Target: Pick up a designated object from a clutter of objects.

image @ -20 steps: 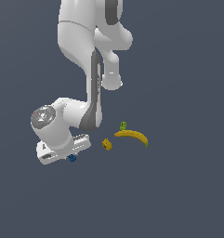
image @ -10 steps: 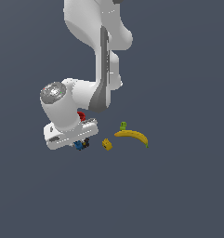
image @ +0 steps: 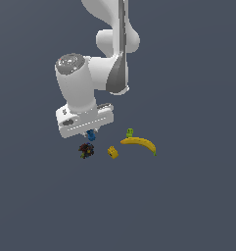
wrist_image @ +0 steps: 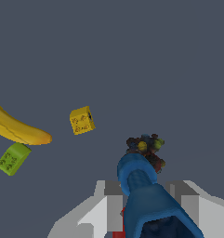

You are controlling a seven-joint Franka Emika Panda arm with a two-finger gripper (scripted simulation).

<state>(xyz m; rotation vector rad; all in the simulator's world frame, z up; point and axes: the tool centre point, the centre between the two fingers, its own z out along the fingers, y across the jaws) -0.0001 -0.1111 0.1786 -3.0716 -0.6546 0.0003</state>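
Panda arm (image: pixel 109 73) has risen since half a second ago, carrying claw (image: pixel 91 133) clear of surface; lift stage appears under way. Claw clamped on blue knobbly piece (image: pixel 91 135), held between fingers, tip poking below them. Tabletop edges out of frame. Banana (image: pixel 139 143), yellow block (image: pixel 112 152), dark clump (image: pixel 86 150), green piece (image: pixel 130 132) lie below on surface, clump nearest beneath claw.

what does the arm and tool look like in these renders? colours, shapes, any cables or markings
The arm is glossy white with rounded, bulbous links and dark grey joint sections; one grey disc cap sits on the wrist joint. The tool has a boxy white body with pale grey and white fingers. No cables or logos are visible.
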